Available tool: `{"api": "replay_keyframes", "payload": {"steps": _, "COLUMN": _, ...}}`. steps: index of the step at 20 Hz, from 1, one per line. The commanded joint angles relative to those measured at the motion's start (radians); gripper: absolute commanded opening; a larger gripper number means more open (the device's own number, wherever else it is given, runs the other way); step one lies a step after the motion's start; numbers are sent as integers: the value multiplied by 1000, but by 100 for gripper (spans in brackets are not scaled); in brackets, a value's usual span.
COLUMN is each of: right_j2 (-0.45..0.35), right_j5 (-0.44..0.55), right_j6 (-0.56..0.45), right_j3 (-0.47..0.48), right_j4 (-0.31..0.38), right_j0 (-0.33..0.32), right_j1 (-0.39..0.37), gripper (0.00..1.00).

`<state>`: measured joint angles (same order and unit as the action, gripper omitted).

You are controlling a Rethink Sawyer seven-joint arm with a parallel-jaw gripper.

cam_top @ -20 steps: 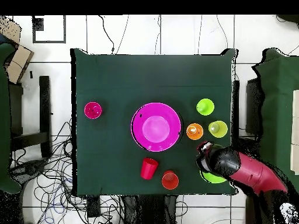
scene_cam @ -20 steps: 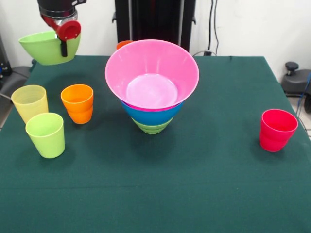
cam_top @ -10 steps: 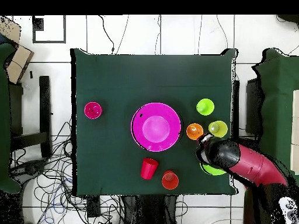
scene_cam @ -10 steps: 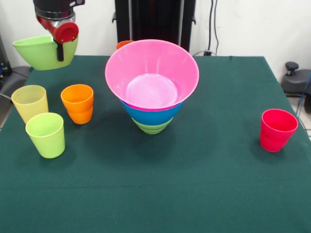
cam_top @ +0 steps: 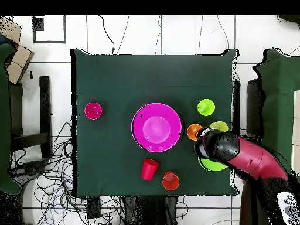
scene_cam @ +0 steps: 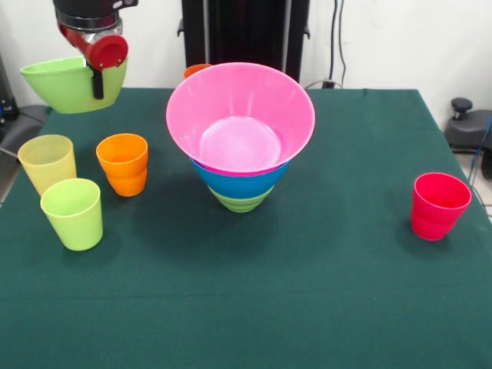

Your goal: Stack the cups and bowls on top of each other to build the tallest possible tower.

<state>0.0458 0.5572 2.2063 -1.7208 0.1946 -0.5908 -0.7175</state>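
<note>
My gripper (scene_cam: pixel 98 86) hangs above the table's far left corner, shut on the rim of the large light green bowl (scene_cam: pixel 68 83), which it holds in the air, tilted. In the overhead view the arm covers most of that bowl (cam_top: pixel 214 166). The tower stands mid-table: the pink bowl (scene_cam: pixel 240 115) nested in the blue bowl (scene_cam: pixel 242 183), which sits in the small light green bowl (scene_cam: pixel 240 202). The pale yellow cup (scene_cam: pixel 48 161), lime green cup (scene_cam: pixel 72 213) and an orange cup (scene_cam: pixel 123 164) stand at the left. A pinkish-red cup (scene_cam: pixel 439 205) stands at the right.
A second orange cup (cam_top: pixel 170 181) stands upright near the table's robot-side edge, and a red cup (cam_top: pixel 149 169) lies on its side beside it. In the front view the pink bowl hides all but the orange cup's rim (scene_cam: pixel 196 70). Cables lie on the floor around the table.
The gripper has lifted the large light green bowl a little and carried it away from the robot-side edge, closer to the orange and pale yellow cups. Everything else is unmoved.
</note>
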Motion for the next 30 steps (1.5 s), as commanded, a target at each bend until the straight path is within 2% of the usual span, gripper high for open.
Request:
{"api": "replay_keyframes", "payload": {"steps": 1, "right_j2": -34, "right_j5": 129, "right_j6": 74, "right_j3": 87, "right_j4": -35, "right_j0": 56, "right_j1": 28, "gripper": 0}}
{"api": "replay_keyframes", "payload": {"steps": 30, "right_j2": 65, "right_j5": 217, "right_j6": 166, "right_j3": 219, "right_j4": -130, "right_j0": 210, "right_j1": 84, "gripper": 0}}
